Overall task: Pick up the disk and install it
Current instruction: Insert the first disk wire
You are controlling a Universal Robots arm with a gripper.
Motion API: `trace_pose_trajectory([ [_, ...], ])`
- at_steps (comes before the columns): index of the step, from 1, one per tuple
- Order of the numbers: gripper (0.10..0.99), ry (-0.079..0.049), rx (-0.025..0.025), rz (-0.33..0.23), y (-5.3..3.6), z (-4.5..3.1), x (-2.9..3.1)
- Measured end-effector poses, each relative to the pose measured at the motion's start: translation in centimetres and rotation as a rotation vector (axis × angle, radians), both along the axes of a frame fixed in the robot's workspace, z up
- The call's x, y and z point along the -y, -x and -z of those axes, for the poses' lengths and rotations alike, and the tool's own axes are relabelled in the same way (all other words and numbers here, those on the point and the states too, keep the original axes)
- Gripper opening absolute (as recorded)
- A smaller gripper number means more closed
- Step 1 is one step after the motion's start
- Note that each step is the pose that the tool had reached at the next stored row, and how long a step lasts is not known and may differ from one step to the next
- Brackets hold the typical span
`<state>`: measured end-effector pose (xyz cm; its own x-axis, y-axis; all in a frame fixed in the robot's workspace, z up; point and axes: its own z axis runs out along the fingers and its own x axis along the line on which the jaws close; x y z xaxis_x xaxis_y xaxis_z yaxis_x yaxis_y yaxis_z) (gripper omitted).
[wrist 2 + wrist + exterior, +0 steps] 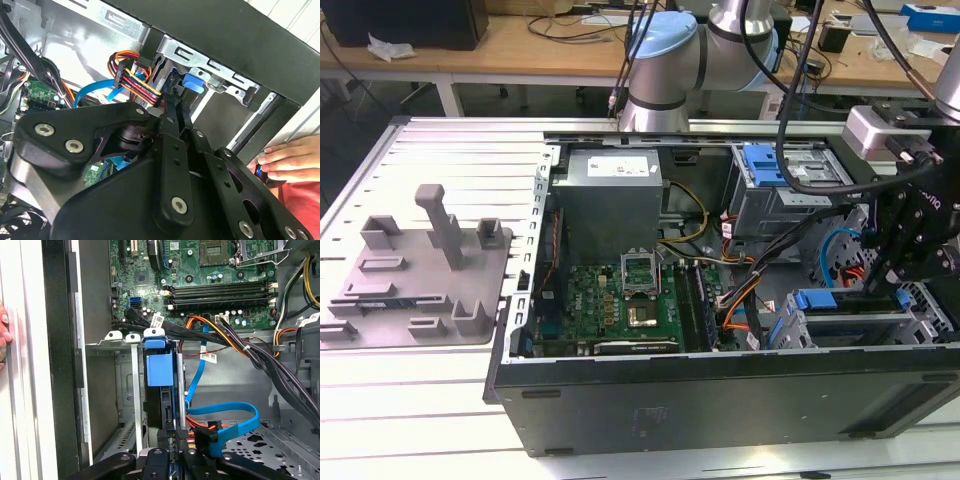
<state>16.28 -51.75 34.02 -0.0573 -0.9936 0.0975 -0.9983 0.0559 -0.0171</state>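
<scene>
**Disk on edge in the drive cage, jaws closed on it**

Exterior view: an open computer case (720, 405) lies on a white slatted surface (420, 420). At the exterior view's lower right, the gripper (880, 285) reaches down into the case over a grey drive cage (800, 335). The disk (832, 300) shows as a blue bar at the top of that cage, just beside the gripper. The motherboard (620, 300) takes up the middle of the case. A grey moulded fixture (420, 270) sits on the surface at the exterior view's left, well apart from the case.

Second wrist view: the black linkage of the gripper (179, 102) narrows to two fingers (170, 112) set close together. They point at the blue carrier of the disk (192, 82) inside the drive cage (220, 70). A bundle of coloured cables (131, 75) runs just beside them. A person's hand (290, 157) is outside the case, a little apart from it.

First wrist view: the disk (160, 370) stands on edge in the drive cage (112, 342), between its metal rails. The jaws of the gripper (174, 432) are pressed in on the disk's thin edge, one on either side. A flat blue cable (230, 415) loops near the disk, and the motherboard (200, 270) lies beyond. The hand (3, 335) shows its fingertips outside the case wall.
</scene>
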Motion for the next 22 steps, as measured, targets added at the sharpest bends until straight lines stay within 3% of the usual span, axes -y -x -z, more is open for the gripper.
trace_pose_trajectory([
  [11, 0.169, 0.0, 0.0, 0.0, 0.0, 0.14, 0.0],
  [22, 0.169, 0.001, 0.0, 0.0, 0.0, -0.44, 0.0],
])
